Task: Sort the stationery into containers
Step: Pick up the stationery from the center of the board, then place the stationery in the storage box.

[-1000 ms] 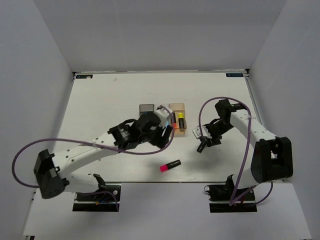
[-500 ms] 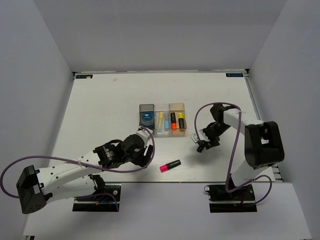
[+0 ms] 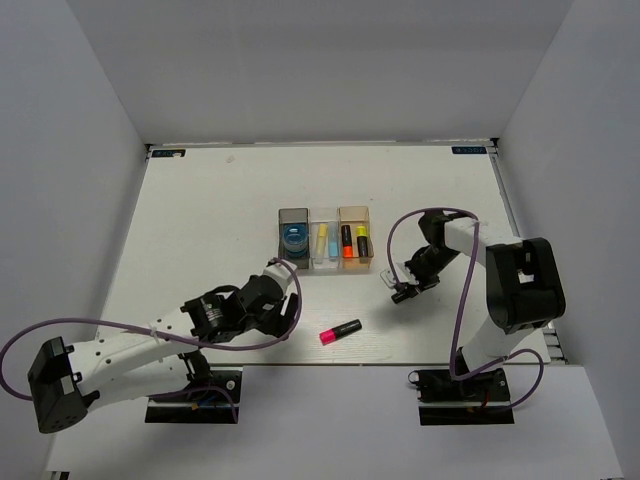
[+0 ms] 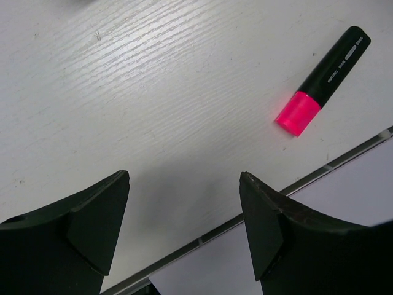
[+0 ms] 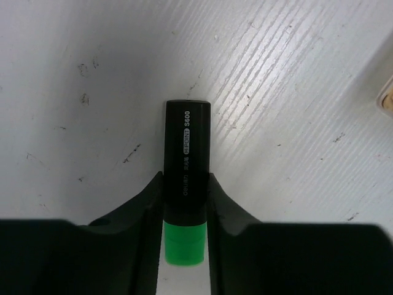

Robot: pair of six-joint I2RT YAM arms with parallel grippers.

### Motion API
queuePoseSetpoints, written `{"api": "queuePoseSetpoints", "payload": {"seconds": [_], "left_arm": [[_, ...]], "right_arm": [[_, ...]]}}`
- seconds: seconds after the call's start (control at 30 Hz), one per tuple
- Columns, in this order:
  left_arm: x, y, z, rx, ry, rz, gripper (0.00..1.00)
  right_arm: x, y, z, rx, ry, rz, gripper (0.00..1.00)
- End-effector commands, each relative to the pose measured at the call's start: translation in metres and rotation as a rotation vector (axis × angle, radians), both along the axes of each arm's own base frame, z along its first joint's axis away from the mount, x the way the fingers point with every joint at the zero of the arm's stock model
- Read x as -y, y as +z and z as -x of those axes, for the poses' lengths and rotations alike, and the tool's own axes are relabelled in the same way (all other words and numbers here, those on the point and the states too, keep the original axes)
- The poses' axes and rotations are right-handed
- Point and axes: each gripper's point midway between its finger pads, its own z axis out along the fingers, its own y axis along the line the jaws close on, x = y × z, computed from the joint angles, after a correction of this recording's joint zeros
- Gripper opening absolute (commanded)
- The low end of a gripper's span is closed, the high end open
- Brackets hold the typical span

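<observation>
The green highlighter point(image 5: 187, 135) sits on or just above the table point(image 3: 200, 220), to the right of the bins and a little nearer the arms. It is now clamped between the fingers of the right gripper point(image 5: 185, 190), which stood wider around it a second ago. The fingers press the black barrel on both sides just above the green cap. I judge the pick is made and only the carry to a bin remains; whether it has left the surface I cannot tell.

The pink highlighter point(image 4: 322, 80) lies loose near the front edge, untouched. The left gripper point(image 4: 184, 184) hangs just beside it, spread wide and holding nothing. It has pulled back from over the bins, where it was a second ago, so its last drop looks finished and the pink one is likely next.

The grey bin point(image 3: 293, 214) holds the tape roll point(image 3: 294, 238), the clear bin point(image 3: 324, 212) holds pens, and the orange bin point(image 3: 354, 212) holds two highlighters.
</observation>
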Motion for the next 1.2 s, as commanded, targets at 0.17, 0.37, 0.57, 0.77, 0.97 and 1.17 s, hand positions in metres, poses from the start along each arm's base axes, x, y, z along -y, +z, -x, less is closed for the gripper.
{"api": "queuePoseSetpoints", "payload": {"seconds": [0.17, 0.37, 0.57, 0.77, 0.97, 1.17], "left_arm": [[-0.004, -0.004, 0.002, 0.004, 0.020, 0.018, 0.83], [-0.002, -0.014, 0.003, -0.012, 0.015, 0.008, 0.83], [0.003, -0.017, 0.002, -0.024, 0.008, -0.002, 0.83], [0.019, -0.012, 0.002, -0.030, -0.020, 0.020, 0.83], [0.040, -0.004, 0.001, 0.025, -0.122, -0.052, 0.84], [0.044, -0.006, -0.001, 0.045, -0.147, -0.053, 0.84]], "right_arm": [[-0.006, 0.011, 0.012, -0.028, 0.072, -0.040, 0.00], [-0.058, 0.100, -0.024, -0.123, -0.436, -0.234, 0.00], [-0.097, 0.145, -0.060, -0.360, -1.062, -0.263, 0.00], [-0.124, 0.138, -0.103, -0.613, -1.590, -0.189, 0.00], [-0.128, 0.122, -0.148, -0.486, -1.841, -0.157, 0.00], [-0.137, 0.115, -0.154, -0.459, -1.843, -0.155, 0.00]]}}
